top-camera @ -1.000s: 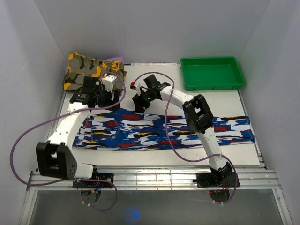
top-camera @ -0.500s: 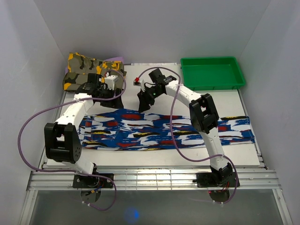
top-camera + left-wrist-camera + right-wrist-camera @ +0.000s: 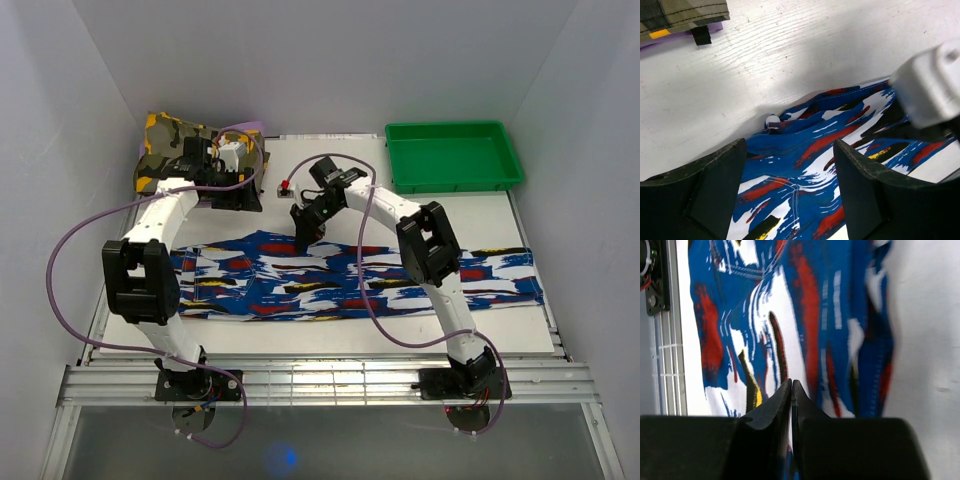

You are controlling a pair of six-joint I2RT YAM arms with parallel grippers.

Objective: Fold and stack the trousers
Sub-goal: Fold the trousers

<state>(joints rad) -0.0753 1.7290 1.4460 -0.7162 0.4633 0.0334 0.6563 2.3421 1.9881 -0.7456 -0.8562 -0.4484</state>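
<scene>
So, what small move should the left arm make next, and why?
Probably lower the left gripper and close it on the far edge of the trousers. Its fingers are open, the edge lies on the table just ahead of them, and nothing is gripped yet.

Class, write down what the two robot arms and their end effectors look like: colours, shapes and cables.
Both the left arm and the right arm have white tubular links joined by blocky black joint housings. A purple cable loops along each. The left end effector has two broad black wedge-shaped fingers; those of the right end effector taper to points.
</scene>
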